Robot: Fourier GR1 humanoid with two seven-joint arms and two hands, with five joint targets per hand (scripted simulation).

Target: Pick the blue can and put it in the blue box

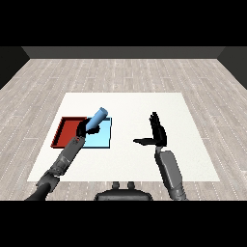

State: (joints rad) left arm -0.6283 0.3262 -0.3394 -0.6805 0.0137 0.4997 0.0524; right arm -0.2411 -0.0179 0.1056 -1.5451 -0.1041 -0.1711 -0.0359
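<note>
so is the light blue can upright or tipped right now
Tipped. The light blue cylindrical can leans with its top up and to the right, held in the black left hand above the light blue tray.

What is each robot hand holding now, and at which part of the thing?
The left robot hand is curled round the lower end of the tilted blue can, above the trays. The right robot hand is open and holds nothing.

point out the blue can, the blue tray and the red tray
blue can [100, 116], head view, on its upper body above the left hand
blue tray [103, 139], head view, on its bare floor near the right wall
red tray [65, 131], head view, on its floor
</note>
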